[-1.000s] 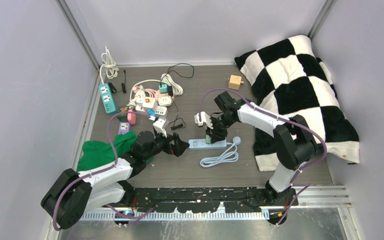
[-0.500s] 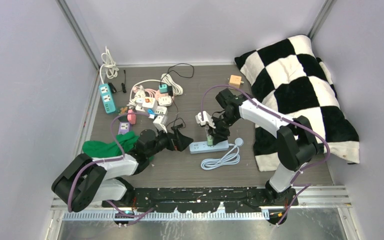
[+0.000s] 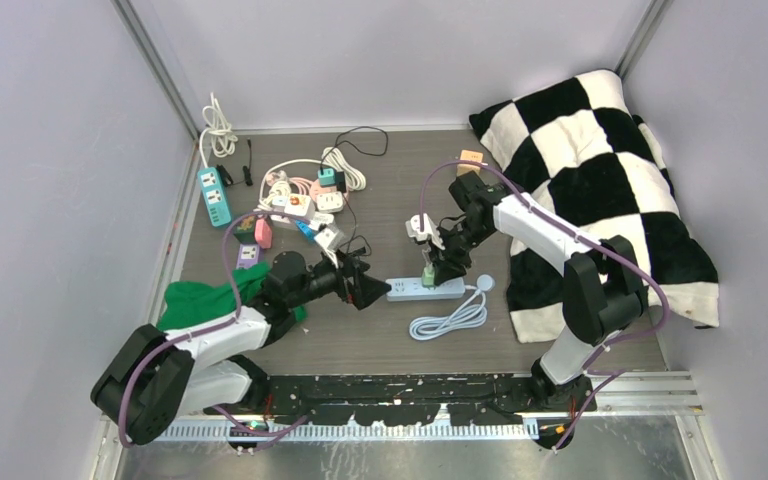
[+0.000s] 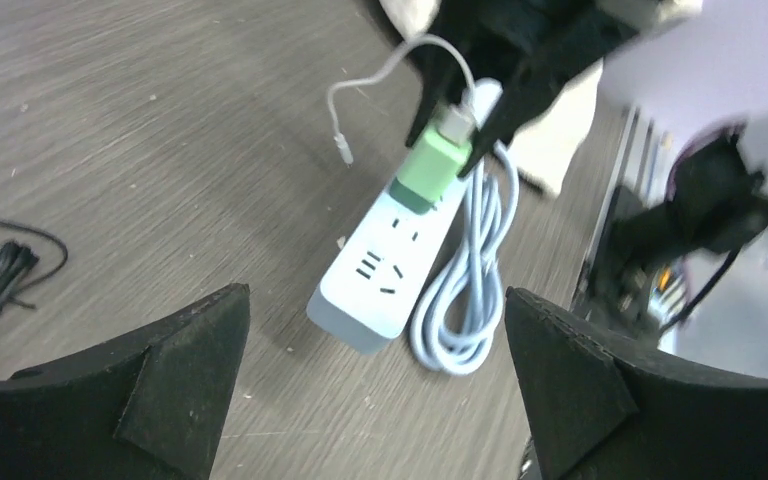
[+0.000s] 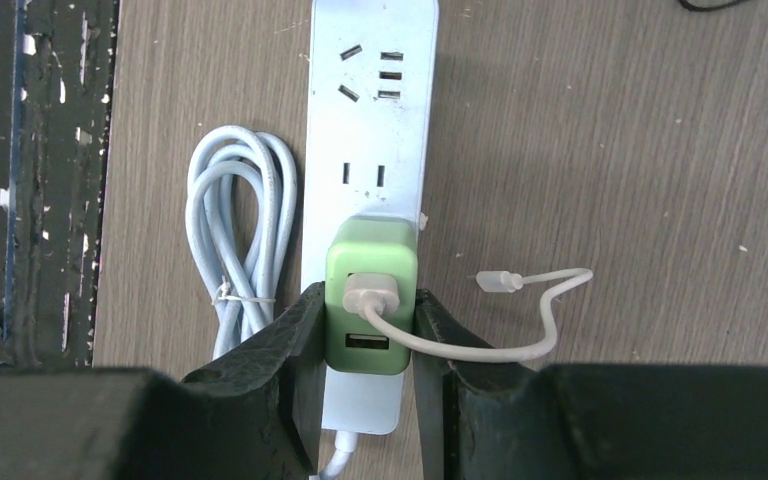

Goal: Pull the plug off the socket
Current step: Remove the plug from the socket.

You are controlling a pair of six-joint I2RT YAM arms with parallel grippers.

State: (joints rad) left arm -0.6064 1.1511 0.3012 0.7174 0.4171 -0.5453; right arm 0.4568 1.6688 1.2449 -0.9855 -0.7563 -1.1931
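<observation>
A green plug [image 5: 370,300] with a short white USB cable [image 5: 520,300] stands in a white socket strip [image 5: 372,110] in the middle of the table. My right gripper [image 5: 368,297] is shut on the plug's two sides from above; the same grip shows in the top view, with the right gripper [image 3: 432,268] over the plug [image 3: 427,273]. My left gripper [image 4: 375,300] is open wide, facing the strip's left end [image 4: 380,275] without touching it. In the top view the left gripper [image 3: 372,286] sits just left of the strip [image 3: 405,290].
The strip's coiled white cord [image 3: 448,315] lies in front of it. A checkered pillow [image 3: 600,180] fills the right side. A pile of adapters and strips [image 3: 300,205], a teal strip [image 3: 214,194], a green cloth [image 3: 200,300] and an orange cube [image 3: 471,157] lie left and behind.
The strip, with the plug and my right gripper on it, has shifted to the right. My left gripper has followed to the right toward the strip's left end, staying open.
</observation>
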